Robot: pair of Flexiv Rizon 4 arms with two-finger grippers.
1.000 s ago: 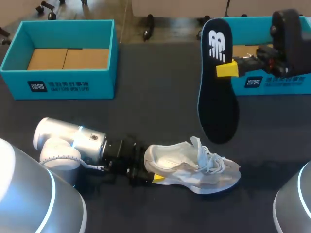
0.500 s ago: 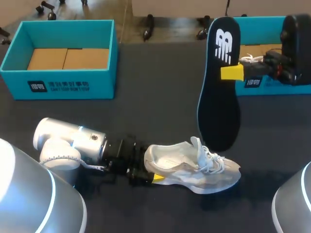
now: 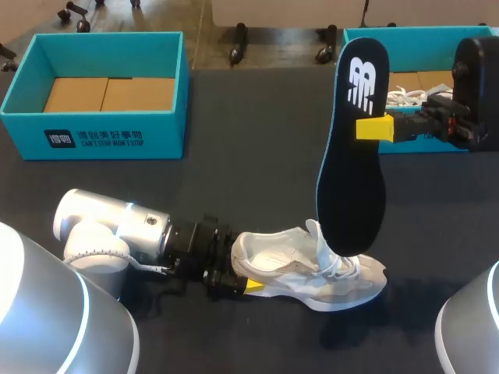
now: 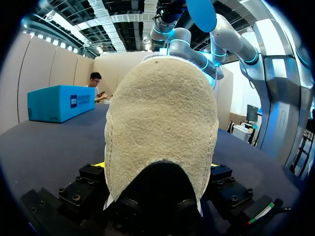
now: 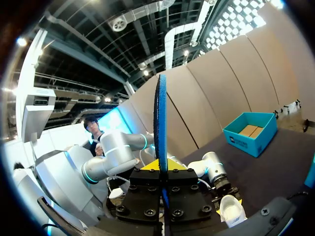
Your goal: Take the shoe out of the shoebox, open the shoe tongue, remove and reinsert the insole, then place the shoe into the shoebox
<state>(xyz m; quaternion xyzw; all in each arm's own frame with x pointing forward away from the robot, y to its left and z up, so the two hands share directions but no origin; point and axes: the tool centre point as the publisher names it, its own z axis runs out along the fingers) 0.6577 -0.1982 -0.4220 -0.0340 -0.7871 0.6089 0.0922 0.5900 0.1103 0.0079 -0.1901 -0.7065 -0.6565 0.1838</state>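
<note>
Sneaker: a pale lace-up sneaker (image 3: 312, 273) lies on its sole on the dark desk (image 3: 234, 179), outside both boxes, heel toward my left arm and toe toward my right side.
Left claw: the left claw (image 3: 242, 270) lies low on the desk and is clamped on the sneaker's heel. In the left wrist view a sliver of yellow tip shows on each side of the suede heel.
Insole: a dark insole (image 3: 352, 171) hangs nearly upright in the air. Its heel end, with white print, is up, and its toe end is down over the sneaker's laces. I cannot tell whether it touches them.
Right claw: the right claw (image 3: 366, 128) pinches the insole near its upper end, narrow, with one finger on each face.
Left shoebox: a teal left shoebox (image 3: 117, 136) stands open at the far left, with a brown cardboard floor.
Right shoebox: a teal right shoebox (image 3: 413, 43) stands open at the far right, with something white and laced inside.
</note>
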